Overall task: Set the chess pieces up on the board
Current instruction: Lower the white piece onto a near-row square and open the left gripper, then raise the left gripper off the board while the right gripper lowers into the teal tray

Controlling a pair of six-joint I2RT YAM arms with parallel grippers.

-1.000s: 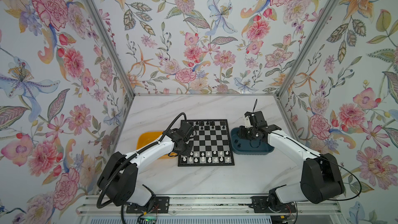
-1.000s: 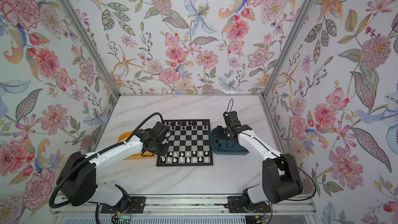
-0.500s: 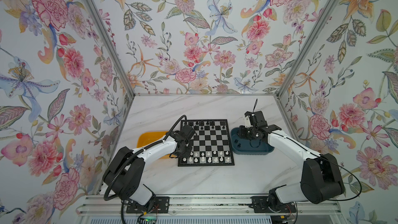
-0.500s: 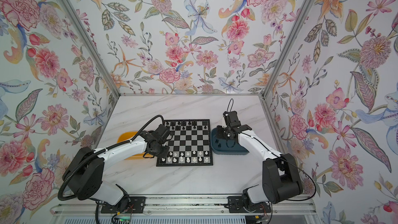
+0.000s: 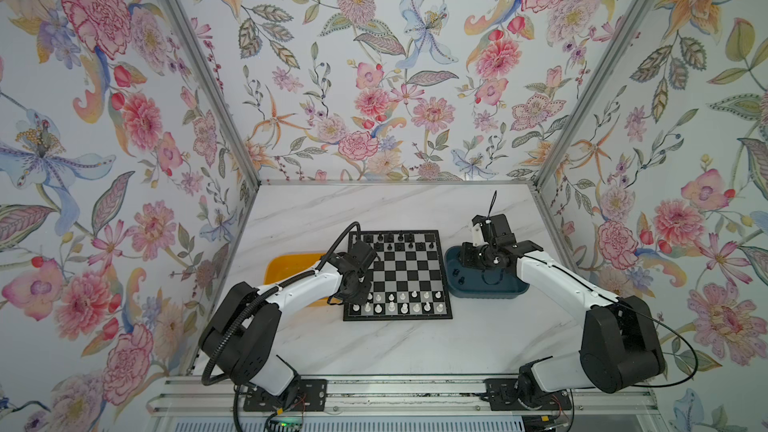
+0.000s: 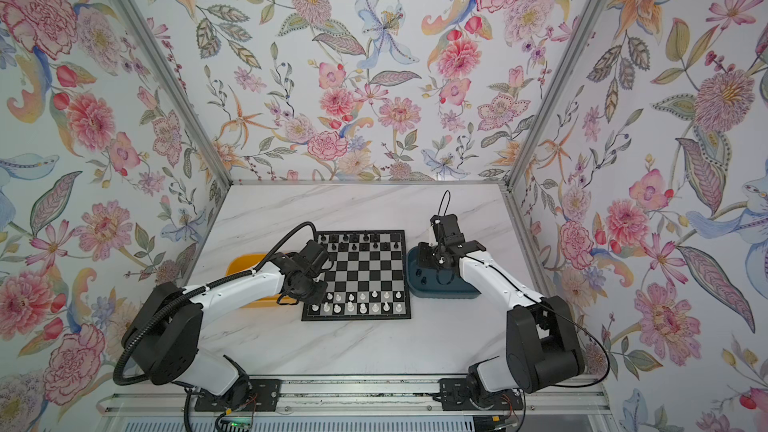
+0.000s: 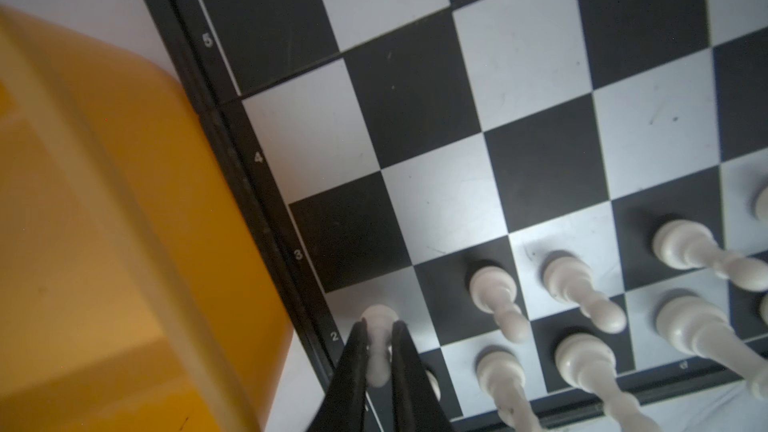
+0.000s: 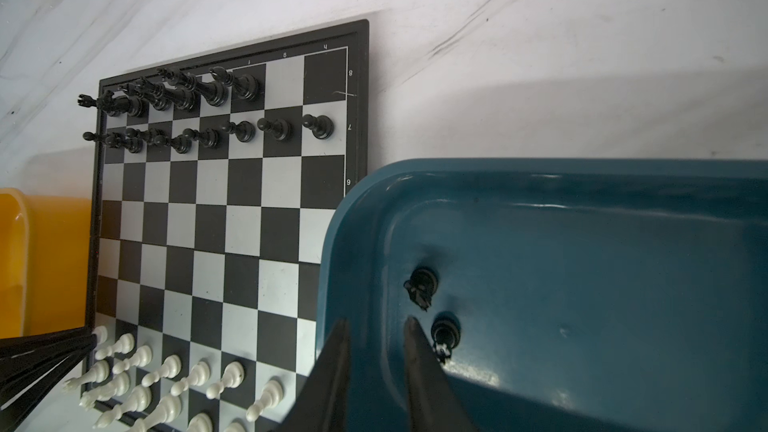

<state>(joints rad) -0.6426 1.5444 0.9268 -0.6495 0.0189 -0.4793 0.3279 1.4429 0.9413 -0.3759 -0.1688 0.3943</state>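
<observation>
White pawn (image 7: 378, 351), one, stands between my left gripper (image 7: 379, 324) jaws on board (image 7: 540, 76) edge square by mark 2; jaws hug it, clamped or freed I cannot tell. My right gripper (image 8: 377, 320) jaws apart, empty, over dark blue tray (image 8: 582, 243) wall; two black pieces (image 8: 422, 284) (image 8: 445, 332) inside. One yellow tray (image 7: 104, 201) just beside board.

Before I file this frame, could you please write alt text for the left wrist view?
The left gripper straddles a white pawn standing on an edge square of the board, in the row marked 2. More white pieces stand alongside; a yellow tray lies beside the board.
</observation>
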